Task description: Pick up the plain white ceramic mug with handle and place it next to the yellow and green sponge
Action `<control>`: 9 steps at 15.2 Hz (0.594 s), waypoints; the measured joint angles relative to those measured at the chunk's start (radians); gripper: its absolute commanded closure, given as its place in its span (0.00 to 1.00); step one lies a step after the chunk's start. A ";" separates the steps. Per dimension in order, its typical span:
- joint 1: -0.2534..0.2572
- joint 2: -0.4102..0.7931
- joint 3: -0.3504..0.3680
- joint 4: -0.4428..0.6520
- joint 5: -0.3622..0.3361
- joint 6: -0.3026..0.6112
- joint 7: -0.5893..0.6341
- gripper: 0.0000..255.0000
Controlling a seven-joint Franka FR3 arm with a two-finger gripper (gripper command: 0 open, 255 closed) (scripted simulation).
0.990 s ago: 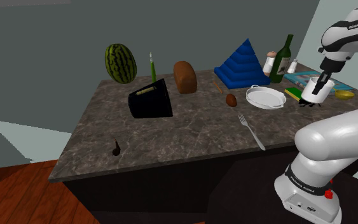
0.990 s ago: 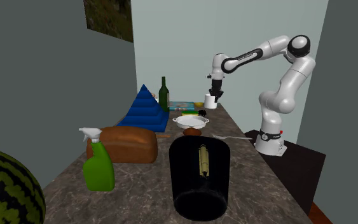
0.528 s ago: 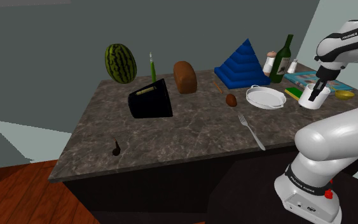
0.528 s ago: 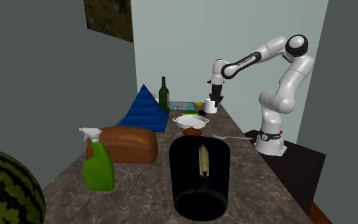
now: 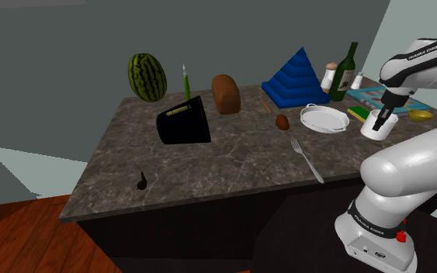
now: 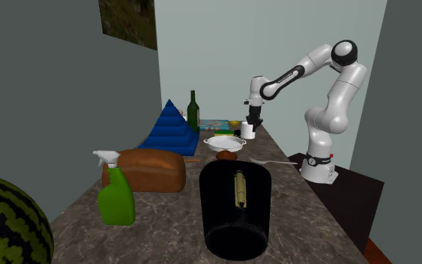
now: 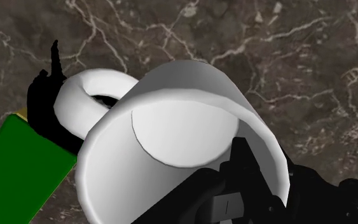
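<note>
- The gripper (image 5: 383,117) is clamped on the white mug (image 5: 376,129). One finger (image 7: 242,159) is inside the cup and the other is outside, w/ the wall pinched between.
- The mug is at the counter's (image 5: 232,159) end by the robot, just beside the green and yellow sponge (image 5: 357,113). Can't tell if its bottom touches the top yet.
- Could go wrong: if the fingers let go while the mug hangs a bit high or leans, it may drop and tip. It's round, so it would roll easy.
- Could go wrong: the mug sits near the counter's edge. A bump as the finger pulls out of the cup may push it off.
- Could go wrong: the handle (image 7: 82,102) is on the sponge's side. A shove that way may push the sponge along.
- The white dish (image 5: 324,118) is near too, so a wide swing may knock it.
- Mug: plain white, smooth, hard-looking. Round w/ an open top and a fat loop handle.
- Sponge: flat block, green on top, yellow at the edge, prob. soft.
- Counter: dark stone look w/ pale veins, flat and smooth.
</note>
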 measured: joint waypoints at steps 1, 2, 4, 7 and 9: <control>0.001 0.003 -0.003 -0.002 0.000 0.005 -0.001 1.00; 0.002 0.005 -0.004 -0.003 0.000 0.008 -0.001 1.00; 0.002 0.007 -0.006 -0.003 0.000 0.010 -0.002 1.00; 0.002 0.007 -0.006 -0.003 0.000 0.011 -0.002 0.00; 0.002 0.007 -0.006 -0.003 0.000 0.011 -0.002 0.00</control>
